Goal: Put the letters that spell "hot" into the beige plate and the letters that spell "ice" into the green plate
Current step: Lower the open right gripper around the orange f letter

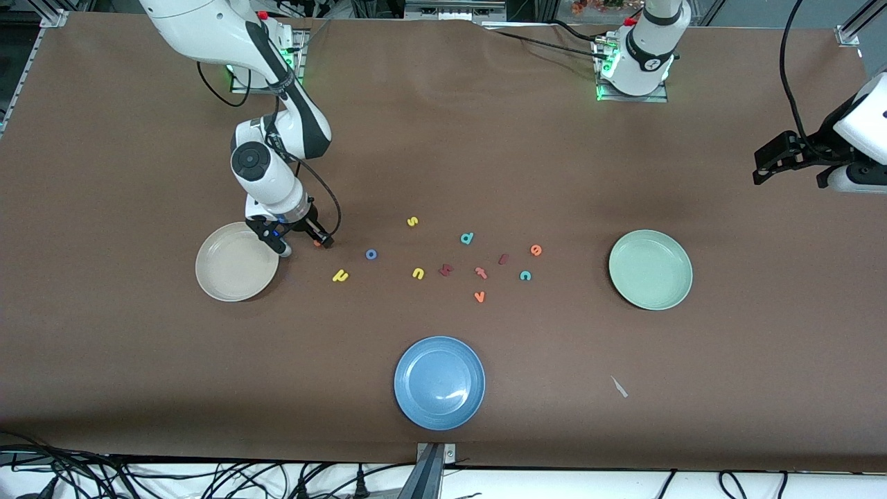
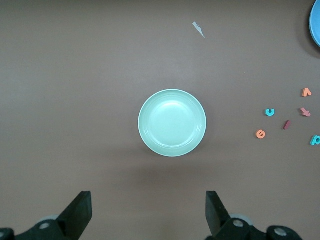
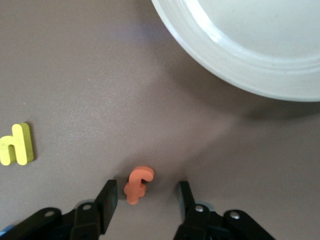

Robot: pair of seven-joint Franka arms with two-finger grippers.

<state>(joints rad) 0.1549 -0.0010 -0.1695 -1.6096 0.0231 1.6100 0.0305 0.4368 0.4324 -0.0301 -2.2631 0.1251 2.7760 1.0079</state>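
My right gripper [image 1: 305, 247] [image 3: 147, 192] is down at the table beside the beige plate [image 1: 236, 262] [image 3: 260, 45]. It is open, with the orange t [image 3: 137, 185] [image 1: 317, 242] lying between its fingers, closer to one of them and touching neither. The yellow h [image 1: 340, 276] [image 3: 16, 145] and the blue o [image 1: 371, 254] lie close by. The dark red i [image 1: 504, 259] [image 2: 286, 125], teal c [image 1: 525, 276] [image 2: 270, 112] and orange e [image 1: 536, 249] [image 2: 260, 134] lie nearer the empty green plate [image 1: 650, 269] [image 2: 172, 122]. My left gripper [image 1: 790, 173] [image 2: 148, 210] waits open and empty, high up at the left arm's end of the table.
A blue plate [image 1: 439, 382] sits nearest the front camera. More loose letters lie mid-table: a yellow s [image 1: 412, 222], a teal d [image 1: 467, 238], a small yellow arch [image 1: 418, 274], a dark red angular letter [image 1: 446, 269], a reddish-orange t [image 1: 481, 272] and an orange v [image 1: 479, 296].
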